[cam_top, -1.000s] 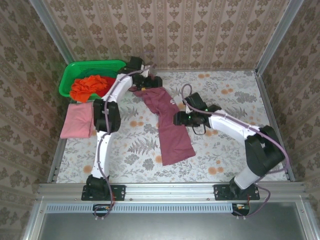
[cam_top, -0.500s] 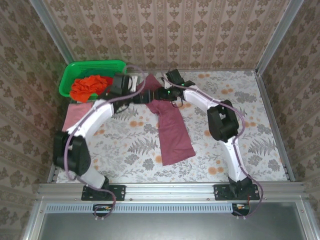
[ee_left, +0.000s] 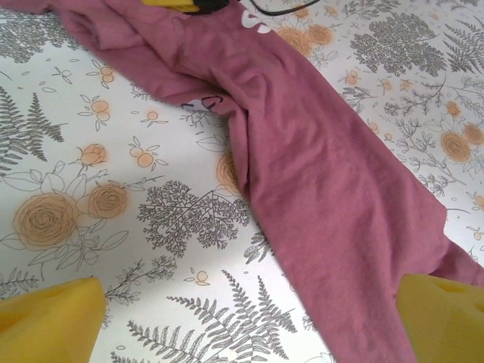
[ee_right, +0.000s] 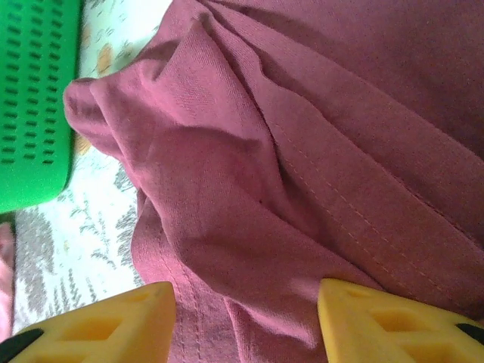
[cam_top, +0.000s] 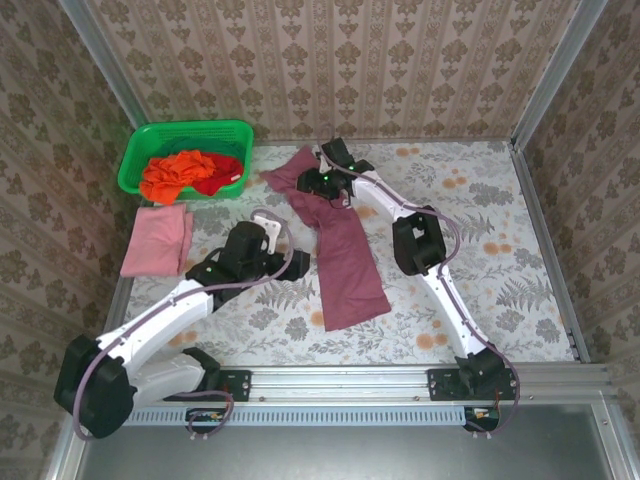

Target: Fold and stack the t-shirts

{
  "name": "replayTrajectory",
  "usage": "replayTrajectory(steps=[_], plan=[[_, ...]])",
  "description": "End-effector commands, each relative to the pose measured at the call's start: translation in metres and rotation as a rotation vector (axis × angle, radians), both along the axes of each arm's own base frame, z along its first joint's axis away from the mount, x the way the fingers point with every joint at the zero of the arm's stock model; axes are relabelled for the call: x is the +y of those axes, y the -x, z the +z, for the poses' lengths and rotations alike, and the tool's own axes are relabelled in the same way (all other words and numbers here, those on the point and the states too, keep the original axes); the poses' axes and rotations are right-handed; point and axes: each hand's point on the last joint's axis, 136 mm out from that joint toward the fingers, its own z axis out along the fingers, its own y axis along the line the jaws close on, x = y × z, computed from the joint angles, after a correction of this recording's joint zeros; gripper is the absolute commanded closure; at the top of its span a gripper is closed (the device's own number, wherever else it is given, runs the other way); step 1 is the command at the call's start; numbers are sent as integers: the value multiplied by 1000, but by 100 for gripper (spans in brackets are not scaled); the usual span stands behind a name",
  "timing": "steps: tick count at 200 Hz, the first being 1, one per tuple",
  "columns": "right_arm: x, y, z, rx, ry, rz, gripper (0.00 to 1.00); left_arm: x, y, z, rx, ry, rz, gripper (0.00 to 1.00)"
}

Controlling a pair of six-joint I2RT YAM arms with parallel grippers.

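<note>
The dusty maroon t-shirt [cam_top: 340, 262] lies in a long rumpled strip down the middle of the table. My right gripper [cam_top: 317, 183] hovers over its far, bunched end. Its yellow fingers [ee_right: 98, 325] stand apart with maroon cloth [ee_right: 302, 166] lying loose between them. My left gripper [cam_top: 304, 263] is raised beside the shirt's left edge, wide open, and the maroon cloth [ee_left: 325, 174] runs across in front of it. The folded light pink t-shirt [cam_top: 156, 240] lies at the left edge. The orange t-shirt [cam_top: 175, 173] and the red t-shirt [cam_top: 225, 172] are heaped in the basket.
The green plastic basket [cam_top: 185, 135] stands at the far left corner, its wall [ee_right: 34, 98] close to the shirt's far end. Patterned walls and metal rails [cam_top: 540, 240] close in the floral tablecloth [cam_top: 470, 230], which is bare on the right.
The left arm swung from the far end by the basket back to mid-table beside the shirt. The right arm moved from the shirt's middle to its far end. The shirt's top spread towards the far wall.
</note>
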Motion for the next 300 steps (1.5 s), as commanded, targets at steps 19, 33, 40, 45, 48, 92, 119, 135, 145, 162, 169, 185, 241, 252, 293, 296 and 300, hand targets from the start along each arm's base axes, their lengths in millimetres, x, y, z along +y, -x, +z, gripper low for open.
replayTrajectory(steps=[19, 33, 40, 45, 48, 92, 119, 135, 145, 162, 169, 185, 241, 252, 293, 296, 300], plan=[[-91, -9, -29, 124, 175, -214, 44, 3, -2, 25, -132, 7, -23, 0], [-109, -12, -29, 125, 174, -247, 44, 3, -1, 23, -134, -7, -35, 0], [-116, -15, -26, 117, 168, -263, 44, 4, -1, 22, -132, -15, -38, 0], [-121, -16, -26, 114, 169, -272, 44, 5, -1, 20, -130, -19, -35, 0], [-124, -17, -26, 113, 172, -279, 44, 5, -1, 19, -127, -22, -34, 0], [-146, -35, -18, 78, 117, -283, 41, -8, 8, 4, -98, 4, -86, 0], [-135, -40, 17, -9, 69, -182, 34, -14, 8, -3, -81, -8, -100, 0], [-130, -39, 50, -100, 59, -130, 31, -14, 4, 1, -81, -3, -91, 0], [-130, -32, 68, -147, 55, -97, 29, -14, 2, 2, -74, 9, -103, 0], [-131, -14, 103, -238, 47, -57, 27, -15, -1, 7, -81, 16, -152, 0], [-133, -1, 106, -256, 55, -38, 26, -14, -2, 10, -94, 0, -171, 0], [-140, 29, 120, -326, 85, 8, 23, -11, -2, 19, -129, -35, -209, 0], [-172, 162, 124, -485, 334, 226, 17, -13, 33, 61, -328, -141, -517, 0], [-172, 192, 120, -502, 392, 286, 16, -12, 48, 61, -352, -160, -598, 0], [-128, 321, 101, -671, 515, 779, 16, -10, 83, 56, -428, -169, -764, 0], [-126, 329, 99, -678, 520, 810, 16, -10, 85, 56, -425, -166, -770, 0], [-123, 338, 97, -686, 525, 848, 17, -10, 86, 56, -423, -162, -778, 0]])
